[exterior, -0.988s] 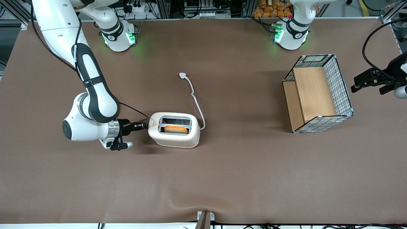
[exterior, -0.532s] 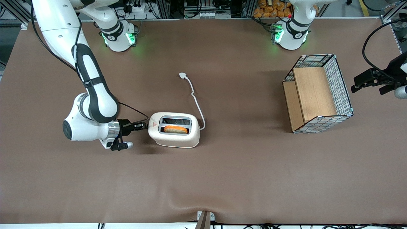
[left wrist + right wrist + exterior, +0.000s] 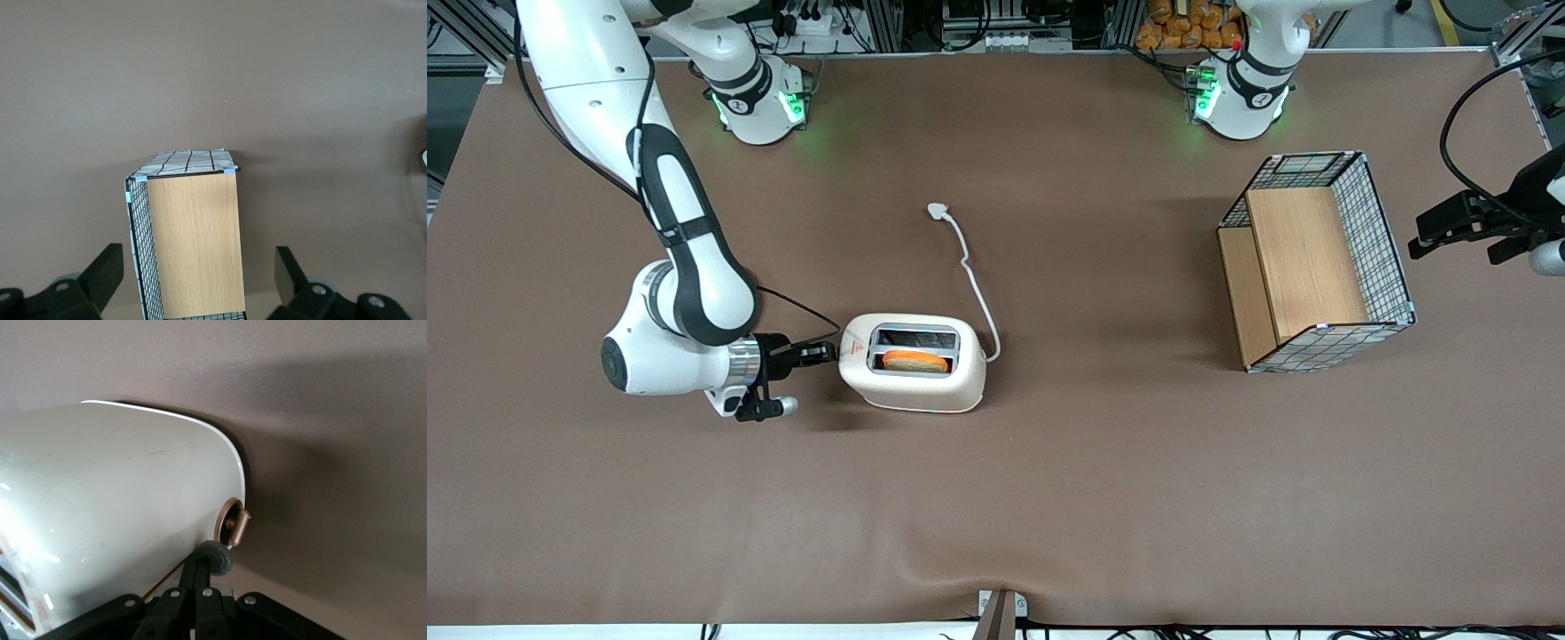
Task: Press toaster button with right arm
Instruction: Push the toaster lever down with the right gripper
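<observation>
you have a wide brown table [image 3: 1103, 480] with racks and cabling along its upper edge. one toaster [image 3: 912, 362] sits upright on it, toward the working arm's end, its two slots facing up and one orange-topped slice [image 3: 915, 360] in the slot nearer the front camera. its white cord [image 3: 975, 284] trails away from the camera to a single unplugged plug [image 3: 937, 212], so pressing here looks like a mechanical exercise only.

the right arm [image 3: 680, 267] is folded low so its wrist lies level with the short end of the toaster, the end by the red mark [image 3: 854, 348]. that lets the gripper [image 3: 829, 353] come in sideways at the toaster button [image 3: 220, 561], which is the copper-coloured lever at that end. in the right wrist view the closed fingers [image 3: 200, 577] meet as one blunt grey tip right at the lever, seemingly touching it.

one wire basket [image 3: 1316, 262] with wooden panels stands well apart, toward the parked arm's end.
</observation>
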`<action>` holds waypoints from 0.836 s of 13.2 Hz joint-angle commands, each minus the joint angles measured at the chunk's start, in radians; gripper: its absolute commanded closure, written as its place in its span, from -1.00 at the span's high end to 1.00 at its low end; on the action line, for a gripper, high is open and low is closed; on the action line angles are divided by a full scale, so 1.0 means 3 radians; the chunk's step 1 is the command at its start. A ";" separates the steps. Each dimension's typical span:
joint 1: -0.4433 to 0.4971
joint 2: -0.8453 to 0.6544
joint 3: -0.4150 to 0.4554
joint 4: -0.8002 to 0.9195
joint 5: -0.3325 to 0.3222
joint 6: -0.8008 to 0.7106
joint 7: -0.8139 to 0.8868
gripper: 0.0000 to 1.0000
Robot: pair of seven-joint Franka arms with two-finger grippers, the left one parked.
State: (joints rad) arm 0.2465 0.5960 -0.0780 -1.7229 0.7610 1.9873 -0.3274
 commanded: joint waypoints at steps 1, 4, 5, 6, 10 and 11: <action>-0.0024 0.0192 0.0020 0.0062 0.0127 0.0233 -0.0161 -1.00; -0.0034 0.0176 0.0015 0.0088 0.0127 0.0187 -0.0151 -1.00; -0.0034 0.0171 0.0015 0.0093 0.0127 0.0171 -0.0146 -1.00; -0.0059 0.0171 0.0015 0.0113 0.0127 0.0136 -0.0146 -1.00; -0.0106 0.0176 0.0015 0.0144 0.0132 0.0094 -0.0156 -1.00; -0.0116 0.0181 0.0015 0.0144 0.0132 0.0094 -0.0171 -1.00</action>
State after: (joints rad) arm 0.2339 0.6017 -0.0774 -1.7131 0.7833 1.9822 -0.3407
